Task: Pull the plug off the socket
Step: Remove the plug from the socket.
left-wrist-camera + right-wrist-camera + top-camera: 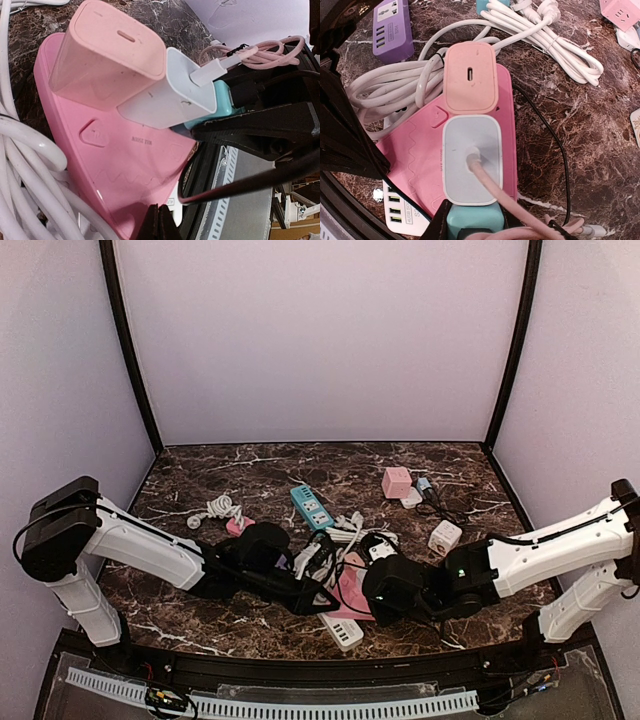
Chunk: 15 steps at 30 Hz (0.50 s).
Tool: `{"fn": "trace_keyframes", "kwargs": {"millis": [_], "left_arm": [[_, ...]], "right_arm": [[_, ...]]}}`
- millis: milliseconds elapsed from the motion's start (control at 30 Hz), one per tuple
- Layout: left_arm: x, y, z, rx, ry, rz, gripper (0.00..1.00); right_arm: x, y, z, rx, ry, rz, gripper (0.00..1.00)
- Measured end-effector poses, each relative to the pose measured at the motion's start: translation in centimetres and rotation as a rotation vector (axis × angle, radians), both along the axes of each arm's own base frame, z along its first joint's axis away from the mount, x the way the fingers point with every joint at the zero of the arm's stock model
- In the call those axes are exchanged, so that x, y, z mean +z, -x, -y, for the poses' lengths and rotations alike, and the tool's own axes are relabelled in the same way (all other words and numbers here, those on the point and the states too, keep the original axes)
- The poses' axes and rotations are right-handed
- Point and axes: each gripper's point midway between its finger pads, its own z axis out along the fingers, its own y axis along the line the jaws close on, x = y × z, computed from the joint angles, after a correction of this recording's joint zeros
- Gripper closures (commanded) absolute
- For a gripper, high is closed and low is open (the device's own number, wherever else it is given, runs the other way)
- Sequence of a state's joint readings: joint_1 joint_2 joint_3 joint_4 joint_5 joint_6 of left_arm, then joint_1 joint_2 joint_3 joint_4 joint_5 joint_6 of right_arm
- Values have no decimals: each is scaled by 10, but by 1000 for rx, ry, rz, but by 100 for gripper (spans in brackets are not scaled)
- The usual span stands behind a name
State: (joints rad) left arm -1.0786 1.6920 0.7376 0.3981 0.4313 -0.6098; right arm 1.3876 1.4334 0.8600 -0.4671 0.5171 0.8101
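A pink socket strip (415,165) lies flat on the marble table with three plugs in a row in it. These are a pink adapter (470,77), a white adapter (470,150) with a pink cable, and a teal plug (474,222) at the near end. My right gripper (474,226) is shut on the teal plug, one black finger on each side. In the left wrist view the teal plug (222,102) shows between those black fingers (260,125). My left gripper (161,220) is shut with nothing between its tips, which rest on the edge of the pink socket (125,165).
A coiled white cable (390,85) and a purple power strip (392,25) lie left of the socket. A white USB strip (400,210) sticks out from under it. A thin black cable (555,145) runs on the right. Farther back are a teal strip (312,506) and pink (397,481) and white (445,535) cube sockets.
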Motion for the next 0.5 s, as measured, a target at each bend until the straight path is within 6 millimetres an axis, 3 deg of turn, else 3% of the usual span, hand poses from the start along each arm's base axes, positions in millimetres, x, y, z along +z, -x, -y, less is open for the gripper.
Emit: {"fn": "trace_keyframes", "kwargs": {"millis": [300,500], "left_arm": [[0,0,0,-4,-4,5,98],[0,-1,1,-6,-3,12,98]], "right_arm": [[2,0,4,-21,-81,-36,100],[2,1,17,-26,-162,-78,100]]}}
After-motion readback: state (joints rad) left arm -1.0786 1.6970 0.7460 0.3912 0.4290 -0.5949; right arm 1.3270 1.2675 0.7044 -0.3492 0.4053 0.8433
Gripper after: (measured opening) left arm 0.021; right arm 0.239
